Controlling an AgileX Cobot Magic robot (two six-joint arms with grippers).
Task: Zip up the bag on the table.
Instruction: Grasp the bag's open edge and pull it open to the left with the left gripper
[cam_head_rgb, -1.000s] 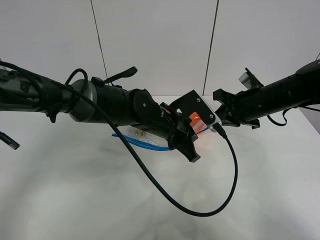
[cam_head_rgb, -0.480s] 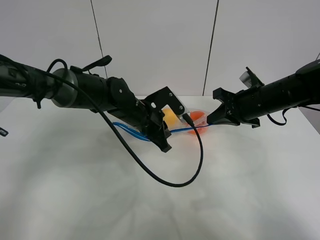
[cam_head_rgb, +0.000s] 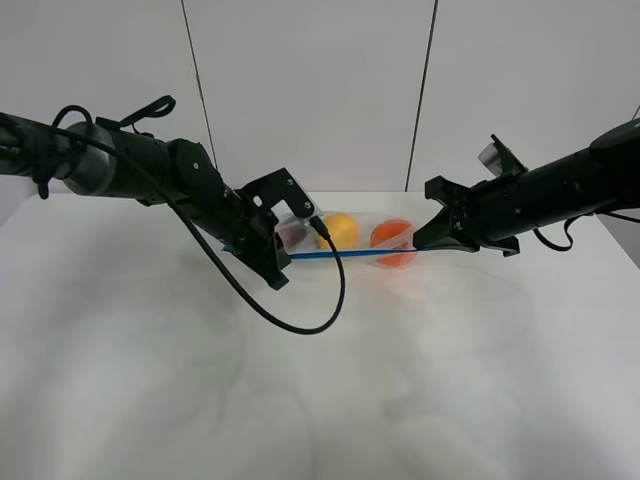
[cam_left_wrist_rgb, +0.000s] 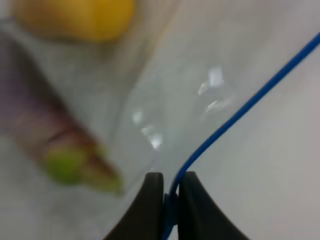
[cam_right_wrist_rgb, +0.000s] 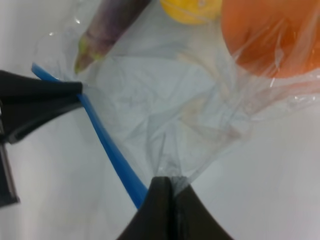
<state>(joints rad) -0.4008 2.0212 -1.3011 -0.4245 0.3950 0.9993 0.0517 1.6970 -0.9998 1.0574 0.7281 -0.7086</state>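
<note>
Near the far edge of the table (cam_head_rgb: 150, 380), the left gripper (cam_left_wrist_rgb: 170, 200) pinches the blue zipper strip (cam_left_wrist_rgb: 240, 112) and the right gripper (cam_right_wrist_rgb: 167, 200) clamps a corner of the bag (cam_right_wrist_rgb: 165, 100); pull it taut and slide evenly.

left hand (cam_left_wrist_rgb: 170, 194) clamped, right hand (cam_right_wrist_rgb: 168, 201) clamped (arms outstretched)

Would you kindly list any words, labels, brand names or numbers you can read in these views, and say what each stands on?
None: no readable text shows in any view.
The bag, its blue zip strip, the table, the left tool and the right tool carry no print.
A pale patch on the right arm is too small to tell whether it bears writing.
</note>
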